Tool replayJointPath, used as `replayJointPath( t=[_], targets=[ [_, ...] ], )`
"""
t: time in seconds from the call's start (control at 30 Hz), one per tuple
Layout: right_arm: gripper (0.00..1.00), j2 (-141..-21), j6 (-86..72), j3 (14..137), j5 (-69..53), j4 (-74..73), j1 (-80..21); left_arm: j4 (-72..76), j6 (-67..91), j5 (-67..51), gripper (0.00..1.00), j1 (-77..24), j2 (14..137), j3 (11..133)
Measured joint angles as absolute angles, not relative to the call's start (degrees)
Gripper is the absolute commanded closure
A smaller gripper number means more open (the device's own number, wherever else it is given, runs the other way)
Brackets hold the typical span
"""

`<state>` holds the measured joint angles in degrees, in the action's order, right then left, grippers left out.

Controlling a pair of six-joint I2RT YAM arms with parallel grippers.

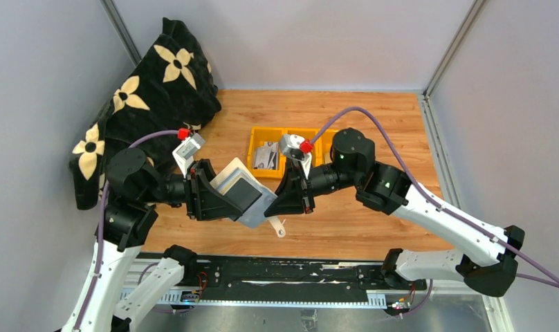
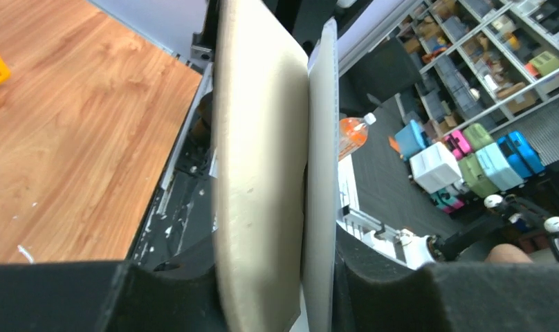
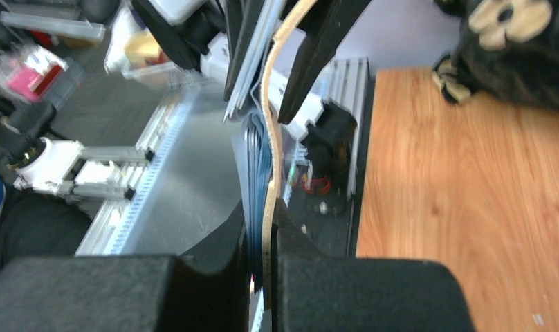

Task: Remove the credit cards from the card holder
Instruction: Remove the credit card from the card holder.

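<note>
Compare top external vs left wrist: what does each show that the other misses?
Only top external: the black flower-patterned bag, credit cards in the yellow bin, the right pincer gripping the card holder, and its snap tab. Only left wrist: the card holder edge-on, two cream flaps side by side, plus an orange bottle and coloured cases beyond the wooden table. Both: the card holder in the left pincer, the wooden table, a bit of the yellow bin.

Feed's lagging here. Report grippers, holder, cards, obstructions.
Left gripper opening around holder, right gripper shut on it. Some cards in yellow bin; any left inside, cannot tell. Nothing in the way seen.
</note>
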<state>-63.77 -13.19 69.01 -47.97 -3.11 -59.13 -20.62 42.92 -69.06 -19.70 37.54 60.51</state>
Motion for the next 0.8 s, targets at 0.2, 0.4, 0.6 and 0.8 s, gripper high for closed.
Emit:
replayJointPath(
  t=[0.2,0.4,0.6,0.8],
  targets=[
    [1.00,-70.0,-7.3,84.1,-46.2,-26.7,-59.1,-39.5,22.9,-69.3,0.65,-19.7,43.0,67.8],
    [1.00,-74.9,-2.4,91.3,-42.8,-42.5,-59.5,-49.5,10.1,-67.9,0.68,-19.7,44.6,69.2],
    [1.00,-79.3,0.6,93.3,-40.7,-50.9,-61.2,-51.8,4.9,-66.9,0.70,-19.7,43.9,68.8],
    [1.00,-81.1,1.8,96.3,-40.4,-54.2,-61.8,-52.0,3.9,-66.9,0.80,-19.7,43.3,66.1]
  ],
)
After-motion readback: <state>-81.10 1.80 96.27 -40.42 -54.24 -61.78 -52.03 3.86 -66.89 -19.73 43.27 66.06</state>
